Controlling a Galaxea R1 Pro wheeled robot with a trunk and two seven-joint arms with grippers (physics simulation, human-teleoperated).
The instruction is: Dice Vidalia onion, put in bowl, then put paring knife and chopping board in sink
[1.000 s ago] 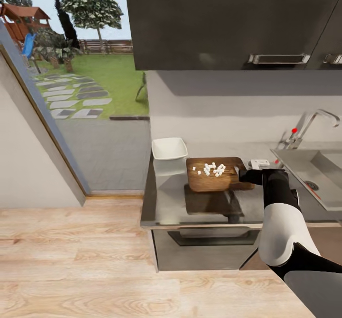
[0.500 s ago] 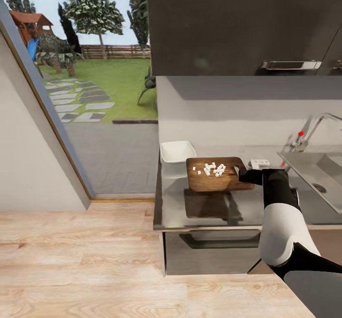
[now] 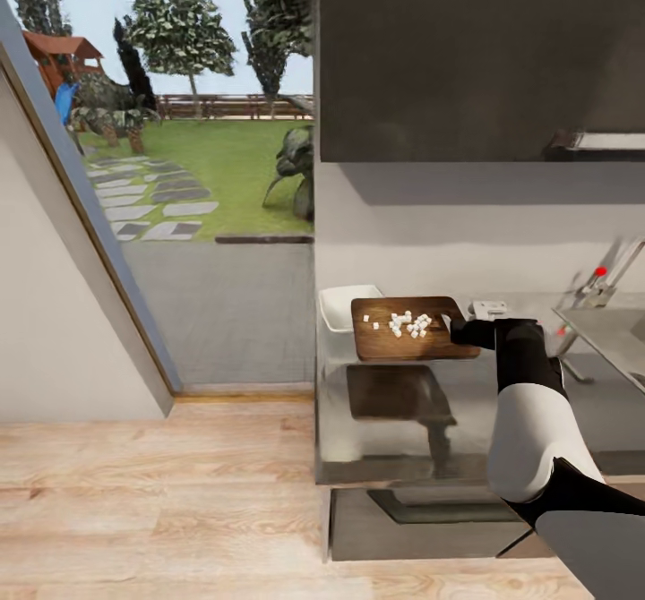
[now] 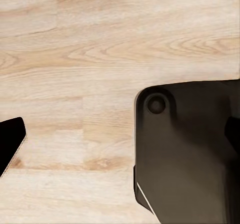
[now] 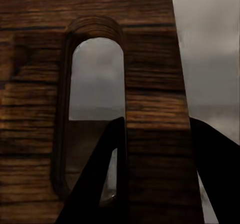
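Above countertop [image 3: 466, 394]: chopping board [image 3: 408, 340] level, long axis sideways, slot end clamped in right jaws; left jaws unclear.

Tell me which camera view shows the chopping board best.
The head view: the whole chopping board shows, held above the countertop by the right end effector, with the diced onion on top. The right wrist view shows just its slot-handle end, pinched between the fingers. The left wrist view faces the floor.

bowl [image 3: 338, 306] half hidden behind chopping board [image 3: 403, 342]
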